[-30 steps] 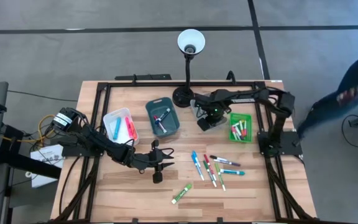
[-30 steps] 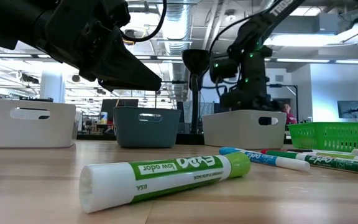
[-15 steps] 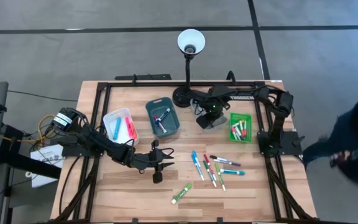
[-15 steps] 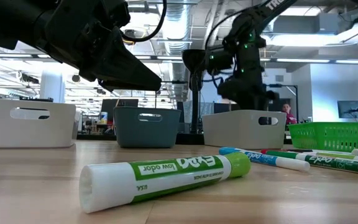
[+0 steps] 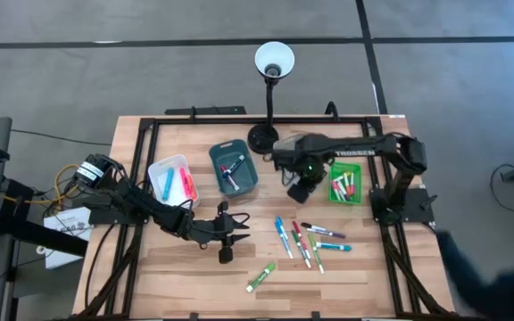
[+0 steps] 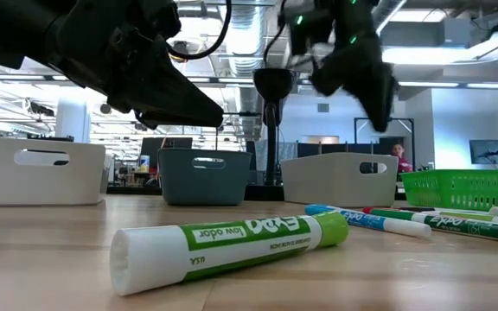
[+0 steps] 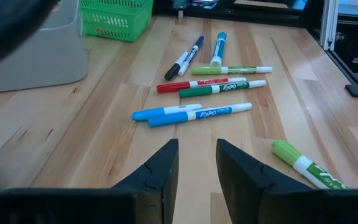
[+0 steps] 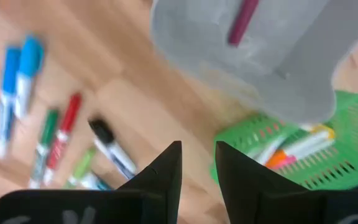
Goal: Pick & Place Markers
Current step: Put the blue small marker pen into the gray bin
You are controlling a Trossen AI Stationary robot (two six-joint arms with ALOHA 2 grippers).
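Several thin markers (image 5: 308,241) in blue, red, green and black lie loose on the wood right of centre; the left wrist view shows them too, markers (image 7: 197,93). A thick green marker (image 5: 261,278) lies apart near the front edge, close up in the low view as the green marker (image 6: 232,242). My left gripper (image 5: 230,239) hovers left of the group, open by a narrow gap and empty, left gripper (image 7: 196,146). My right gripper (image 5: 300,190) hangs above the table beside the grey bin (image 8: 260,56), open and empty, right gripper (image 8: 197,149). A purple marker (image 8: 242,22) lies in that bin.
A white bin (image 5: 171,181) and a teal bin (image 5: 233,169) hold markers; a green basket (image 5: 345,183) holds several more. A desk lamp (image 5: 272,62) stands at the far edge. A black frame (image 5: 141,178) rims the table. Bare wood lies toward the near left.
My right gripper has left the spot over the grey bin, moving toward the near edge and rising, and has tipped as it went. My left gripper has stayed still. The markers have not moved.
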